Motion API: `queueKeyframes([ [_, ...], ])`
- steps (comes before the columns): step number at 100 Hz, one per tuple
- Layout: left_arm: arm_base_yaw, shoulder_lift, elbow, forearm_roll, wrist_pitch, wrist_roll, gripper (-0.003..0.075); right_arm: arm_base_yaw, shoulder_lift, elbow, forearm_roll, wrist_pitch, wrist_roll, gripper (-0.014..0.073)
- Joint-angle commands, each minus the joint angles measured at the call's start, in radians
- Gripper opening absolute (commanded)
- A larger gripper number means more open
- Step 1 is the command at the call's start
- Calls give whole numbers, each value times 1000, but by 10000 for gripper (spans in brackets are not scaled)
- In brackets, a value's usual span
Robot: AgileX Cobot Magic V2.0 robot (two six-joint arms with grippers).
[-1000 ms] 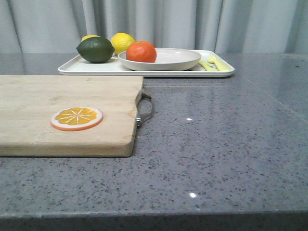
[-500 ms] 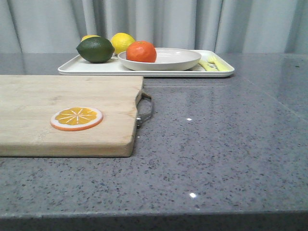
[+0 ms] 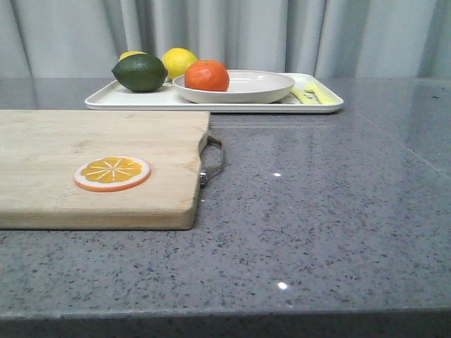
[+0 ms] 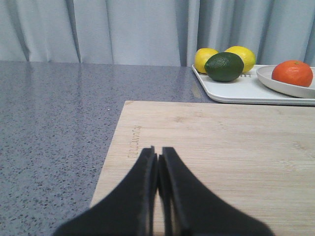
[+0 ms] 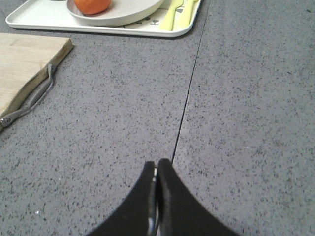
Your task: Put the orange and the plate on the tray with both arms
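Note:
The orange (image 3: 207,75) lies in the off-white plate (image 3: 261,90), and the plate rests on the white tray (image 3: 127,100) at the back of the table. They also show in the left wrist view, orange (image 4: 292,73), plate (image 4: 268,81), tray (image 4: 236,92), and in the right wrist view, orange (image 5: 92,5), plate (image 5: 130,12), tray (image 5: 44,20). My left gripper (image 4: 157,153) is shut and empty over the wooden cutting board (image 4: 221,147). My right gripper (image 5: 156,164) is shut and empty over the bare grey tabletop. Neither gripper shows in the front view.
A dark green lime (image 3: 139,72) and two yellow lemons (image 3: 179,62) sit on the tray's left part, yellow cutlery (image 3: 310,91) on its right. The cutting board (image 3: 84,165) with a metal handle (image 3: 213,158) carries a flat orange slice (image 3: 112,173).

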Motion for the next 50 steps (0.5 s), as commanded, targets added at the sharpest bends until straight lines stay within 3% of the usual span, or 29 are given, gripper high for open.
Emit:
queueKeyframes([
  [1,1,-32,23,-1,-72,-9,-19,-3,5,-10,-9,-138,-9,-69],
  [24,1,-32,23,-1,-72,-9,-19,-4,-75,116,-95,-419,0,-69],
  [50,1,-32,23,-1,-72,-9,-19,-104,-193,285,-285,-624,215,-69],
])
